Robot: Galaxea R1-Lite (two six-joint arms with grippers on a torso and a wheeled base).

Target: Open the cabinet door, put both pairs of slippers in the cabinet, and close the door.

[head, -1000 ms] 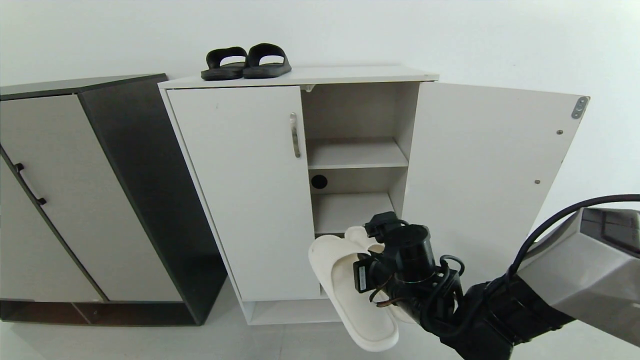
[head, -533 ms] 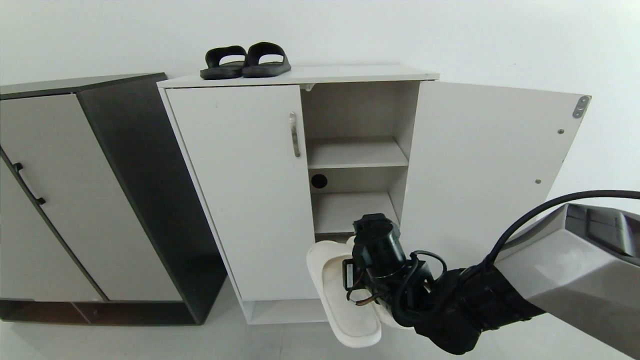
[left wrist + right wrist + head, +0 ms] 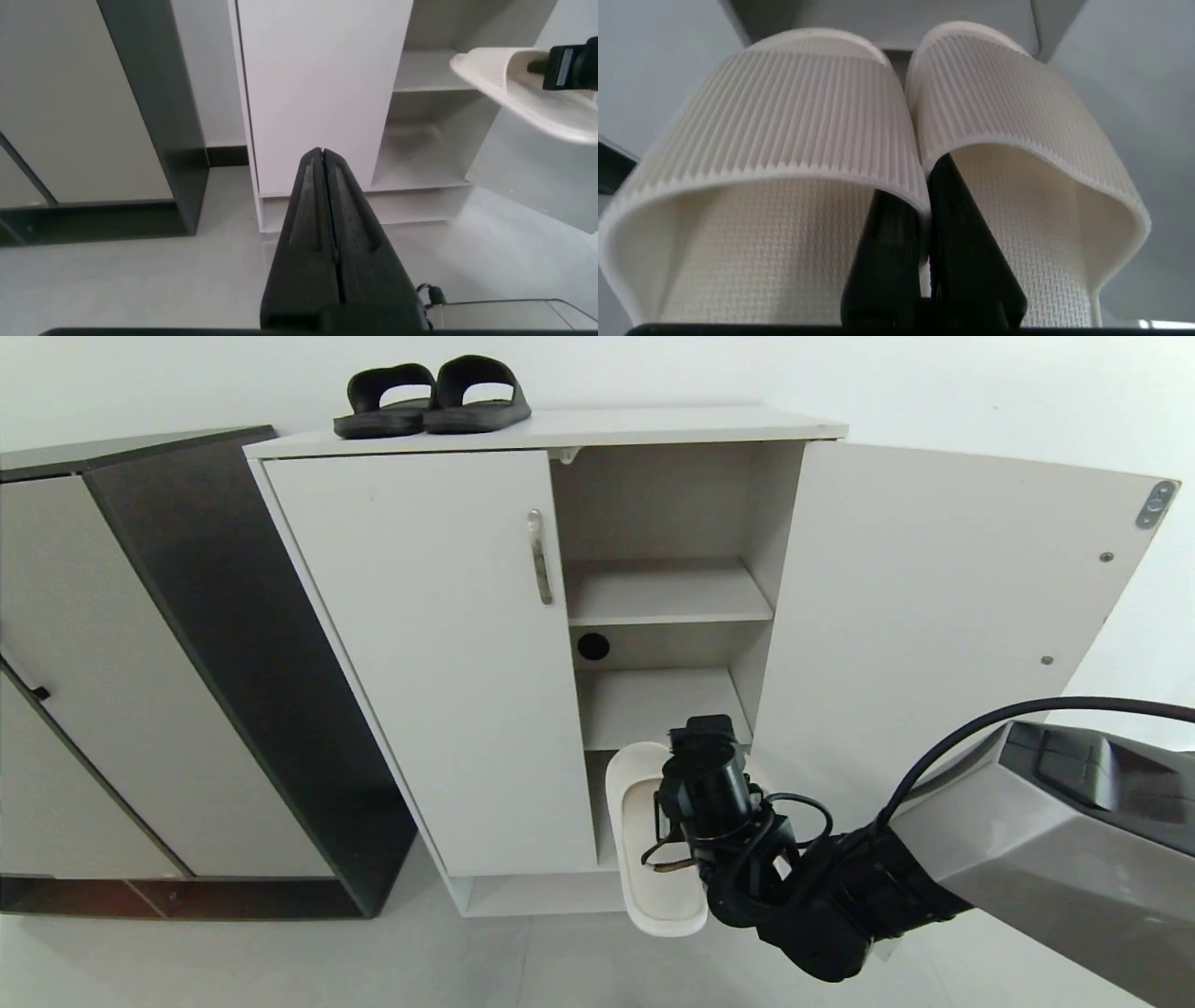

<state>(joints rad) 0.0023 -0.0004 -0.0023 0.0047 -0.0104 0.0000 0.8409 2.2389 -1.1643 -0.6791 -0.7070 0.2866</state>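
The white cabinet [image 3: 420,644] has its right door [image 3: 934,635] swung wide open, showing bare shelves [image 3: 663,593]. A pair of black slippers [image 3: 434,397] rests on the cabinet top at the left. My right gripper [image 3: 920,201] is shut on the pair of white slippers [image 3: 878,159], pinching their inner edges together. In the head view the white slippers [image 3: 644,840] hang at the mouth of the lowest compartment, toes pointing in. My left gripper [image 3: 322,163] is shut and empty, low in front of the closed left door [image 3: 322,84]; the white slippers [image 3: 523,79] appear beyond it.
A dark grey cabinet [image 3: 140,653] with pale doors stands just off the white cabinet's left side. Pale floor [image 3: 373,961] stretches in front of both. The open door edge lies close to my right arm.
My right arm has carried the white slippers forward toward the lowest compartment. The head camera has come closer to the cabinet, so the whole scene sits larger and higher.
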